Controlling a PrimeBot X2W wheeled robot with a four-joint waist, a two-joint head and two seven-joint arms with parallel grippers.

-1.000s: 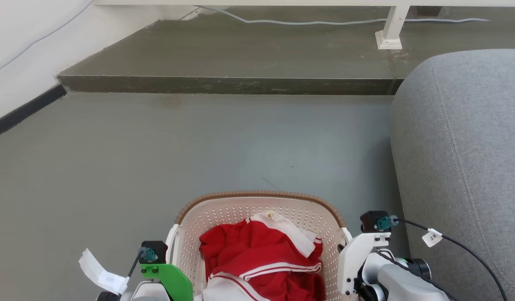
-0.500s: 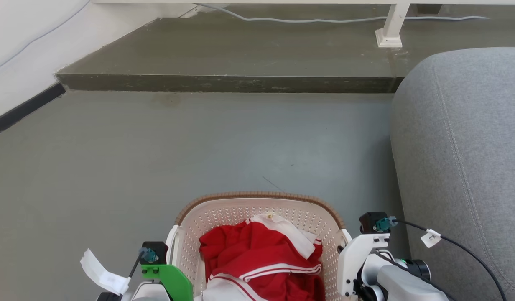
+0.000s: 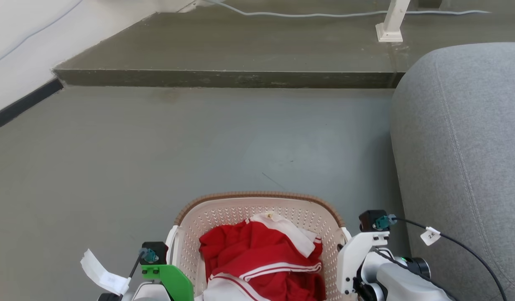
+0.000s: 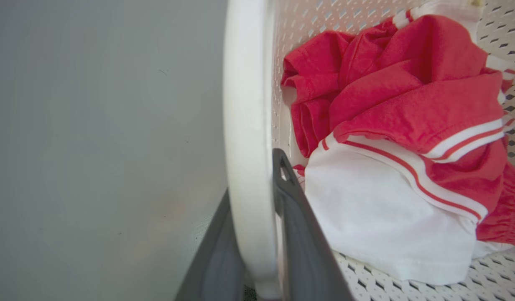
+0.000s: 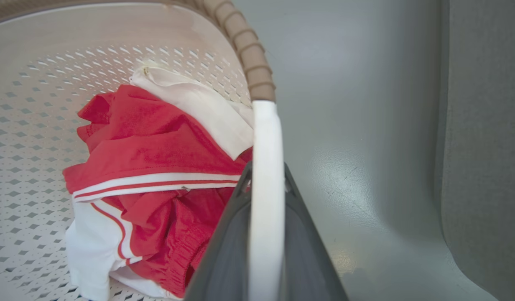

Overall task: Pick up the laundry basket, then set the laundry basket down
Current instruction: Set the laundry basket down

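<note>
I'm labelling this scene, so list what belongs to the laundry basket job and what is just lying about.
Job: laundry basket; left end effector and right end effector, each closed on a side handle.
Just around: red-and-white clothes inside the basket; grey sofa; floor cable; raised step.

I see a grey sofa (image 3: 462, 146) at the floor's (image 3: 136, 167) right edge, a step (image 3: 224, 46) along its far edge bearing a white post (image 3: 392, 21) and a cable (image 3: 303, 16), and crumpled red-and-white clothes (image 3: 257, 251).

Cream-white basket (image 3: 224, 217) dotted with small holes, brown woven-look rim (image 3: 257, 195), white handles (image 4: 247, 125). Inside lies red cloth (image 3: 257, 246) with white stripes and a white panel edged in red. Grey-green floor (image 3: 157, 146), slightly glossy; plain grey sofa (image 3: 462, 146).
</note>
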